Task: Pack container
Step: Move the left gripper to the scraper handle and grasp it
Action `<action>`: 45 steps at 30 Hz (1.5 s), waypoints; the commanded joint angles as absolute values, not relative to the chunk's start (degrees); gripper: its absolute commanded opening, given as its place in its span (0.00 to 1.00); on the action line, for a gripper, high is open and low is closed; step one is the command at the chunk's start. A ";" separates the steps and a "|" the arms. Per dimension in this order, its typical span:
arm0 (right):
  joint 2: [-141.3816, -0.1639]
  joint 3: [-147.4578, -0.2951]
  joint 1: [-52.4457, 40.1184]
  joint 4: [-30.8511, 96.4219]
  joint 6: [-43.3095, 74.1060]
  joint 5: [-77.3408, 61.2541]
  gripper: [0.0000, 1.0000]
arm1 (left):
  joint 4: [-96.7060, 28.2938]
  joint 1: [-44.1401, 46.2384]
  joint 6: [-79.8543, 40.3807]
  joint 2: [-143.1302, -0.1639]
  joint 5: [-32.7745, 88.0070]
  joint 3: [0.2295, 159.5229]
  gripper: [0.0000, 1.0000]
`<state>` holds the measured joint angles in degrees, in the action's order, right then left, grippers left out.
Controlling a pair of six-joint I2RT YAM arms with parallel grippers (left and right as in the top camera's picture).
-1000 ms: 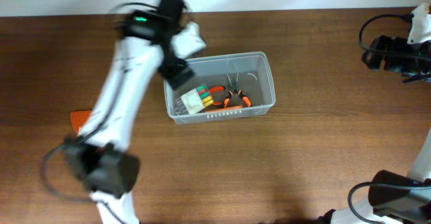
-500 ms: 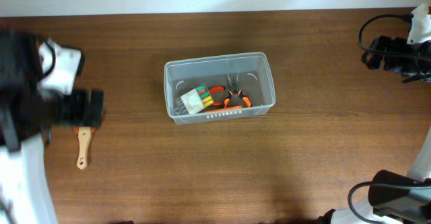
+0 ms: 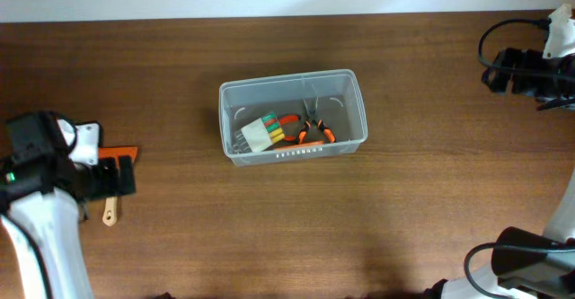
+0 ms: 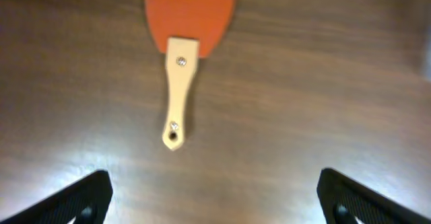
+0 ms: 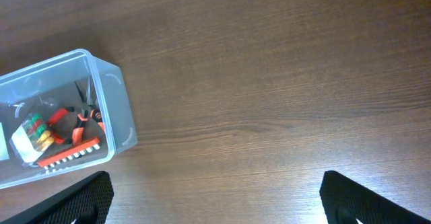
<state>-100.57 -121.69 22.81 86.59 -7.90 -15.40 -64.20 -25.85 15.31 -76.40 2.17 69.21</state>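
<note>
At the middle of the bench [image 3: 404,209], the container [image 3: 359,110] sits well apart from the scraper [image 4: 182,56]. The left pincer [image 4: 215,197] hangs spread wide and empty near it. Lying flat and thin, the scraper may skid away as the pincer closes. The right pincer [image 5: 215,197] gapes too.

You've got a smooth, translucent plastic container [image 3: 293,153], kinda frosty looking. The table [image 3: 404,209] is dark wood grain with a soft sheen and some glare near the scraper [image 4: 180,76]. That one's got a pale bare-wood handle, a matt orange blade [image 4: 190,12] and two shiny metal rivets [image 4: 180,61].
</note>
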 commanded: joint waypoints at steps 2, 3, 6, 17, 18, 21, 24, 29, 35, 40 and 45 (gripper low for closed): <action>-100.82 -121.49 22.46 86.54 -8.05 -16.12 0.99 | -60.31 -28.34 17.96 -85.41 2.00 68.97 0.99; -100.82 -121.49 22.46 86.54 -8.05 -16.12 0.99 | -59.70 -28.40 18.52 -87.26 2.00 68.97 0.99; -100.82 -121.49 22.46 86.52 -8.05 -16.12 0.99 | -57.80 -28.40 20.29 -93.01 2.17 68.90 0.99; -100.82 -121.49 22.46 86.54 -8.05 -16.12 0.99 | -52.93 -28.40 25.39 -102.96 -0.40 68.60 0.99; -100.82 -121.49 22.46 86.54 -8.05 -16.12 0.99 | -52.69 -28.40 25.89 -103.35 -0.43 68.60 0.99; -100.82 -121.49 22.46 86.54 -8.05 -16.12 0.98 | -51.96 -28.40 25.87 -104.97 -0.47 68.47 0.99; -100.82 -121.49 22.46 86.54 -8.05 -16.12 0.99 | -51.09 -28.40 25.85 -106.72 -0.45 68.05 0.99; -100.82 -121.49 22.46 86.54 -8.05 -16.10 0.99 | -49.82 -28.40 25.80 -108.95 -0.49 67.26 0.99; -100.82 -121.49 22.46 86.54 -8.05 -16.10 0.99 | -48.62 -28.40 24.73 -109.67 -1.32 66.24 0.99; -100.82 -121.49 22.46 86.56 -8.05 -16.10 0.99 | -47.24 -28.40 23.64 -109.67 -1.30 64.64 0.99; -100.82 -121.49 22.46 86.63 -8.05 -16.10 0.99 | -45.78 -28.40 23.64 -109.67 -1.32 63.07 0.99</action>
